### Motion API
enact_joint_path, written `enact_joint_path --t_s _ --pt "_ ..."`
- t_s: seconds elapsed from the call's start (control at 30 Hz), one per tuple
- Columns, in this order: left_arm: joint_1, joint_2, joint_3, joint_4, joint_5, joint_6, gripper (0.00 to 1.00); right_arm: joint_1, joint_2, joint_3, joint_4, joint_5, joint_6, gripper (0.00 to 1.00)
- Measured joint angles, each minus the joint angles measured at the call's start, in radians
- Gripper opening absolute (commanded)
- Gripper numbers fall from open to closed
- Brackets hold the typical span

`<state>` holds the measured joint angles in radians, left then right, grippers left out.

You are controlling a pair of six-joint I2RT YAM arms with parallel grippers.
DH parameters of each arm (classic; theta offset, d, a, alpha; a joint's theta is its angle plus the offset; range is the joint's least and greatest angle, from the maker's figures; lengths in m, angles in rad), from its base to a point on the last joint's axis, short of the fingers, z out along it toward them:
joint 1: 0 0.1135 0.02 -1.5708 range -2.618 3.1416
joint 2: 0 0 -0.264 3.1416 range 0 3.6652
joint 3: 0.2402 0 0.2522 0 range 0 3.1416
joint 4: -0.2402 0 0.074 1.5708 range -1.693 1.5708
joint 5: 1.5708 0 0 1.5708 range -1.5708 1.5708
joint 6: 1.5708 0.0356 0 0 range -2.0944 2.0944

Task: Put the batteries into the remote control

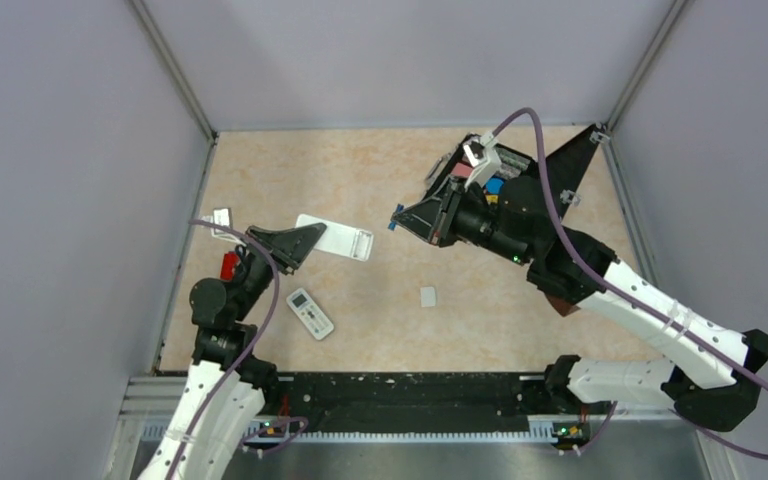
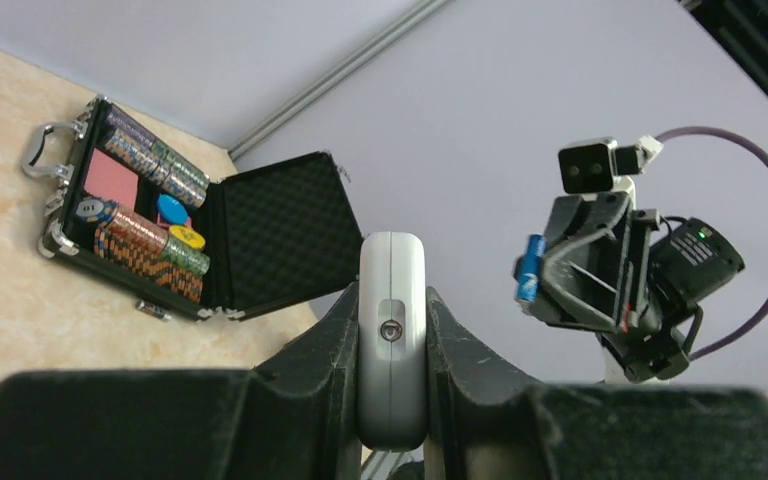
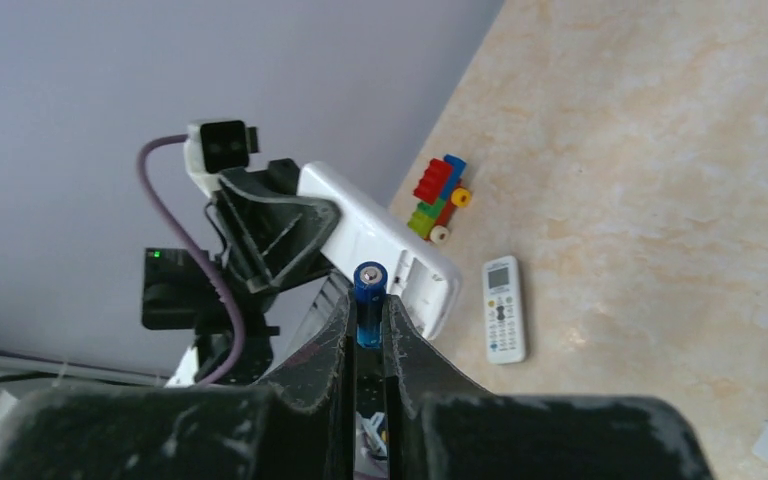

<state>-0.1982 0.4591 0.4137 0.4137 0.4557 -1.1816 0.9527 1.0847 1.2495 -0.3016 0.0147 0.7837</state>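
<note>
White slim rectangular remote control (image 1: 338, 239): up off the beige marbled tabletop (image 1: 360, 165), held by one end in the left gripper (image 2: 392, 300), plain white back showing from above, a rectangular recess near its free end
Left jaws: clenched on the remote control, one black finger pressed to each flat face
Blue small cylindrical battery (image 3: 369, 288): in the air, nipped between the fingers of the right gripper (image 3: 368, 312), its metal-capped end poking out past the fingertips; only this one in sight
Right jaws: grasping the battery
Gap between the two: from above the battery hangs near the remote control's free end, not touching it; the grippers face each other over the middle of the tabletop
Black foam-lined case with metal corners (image 2: 280, 225): lying open at the far right of the tabletop, rows of striped poker chips (image 2: 150, 245) inside, a loose blue chip (image 2: 171, 209) and a yellow chip (image 2: 187, 238), a pink block (image 2: 112, 178) beside them; the right arm (image 1: 650, 300) covers much of it from above
Second white remote with a small display (image 1: 310, 313): flat on the tabletop, face up, on the near side of the held one and apart from it
Toy of red, green and blue bricks on little wheels (image 3: 440, 195): on the tabletop by the left wall
Small white square piece (image 1: 427, 296): flat on the tabletop by itself, between the two arms
Small white bit by the left wall (image 1: 222, 217): too small to tell what it is
</note>
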Motion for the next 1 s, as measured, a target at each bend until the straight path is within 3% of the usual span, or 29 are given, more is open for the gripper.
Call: enact_joint_path --t_s 0.47,1.0 --pt "0.000 0.066 -0.010 0.078 -0.159 -0.256 0.00 0.100 0.205 0.234 -0.132 0.176 0.084 0.00" --pt "0.000 0.093 -0.037 0.050 -0.196 -0.362 0.00 0.176 0.402 0.454 -0.344 0.360 0.084 0.00"
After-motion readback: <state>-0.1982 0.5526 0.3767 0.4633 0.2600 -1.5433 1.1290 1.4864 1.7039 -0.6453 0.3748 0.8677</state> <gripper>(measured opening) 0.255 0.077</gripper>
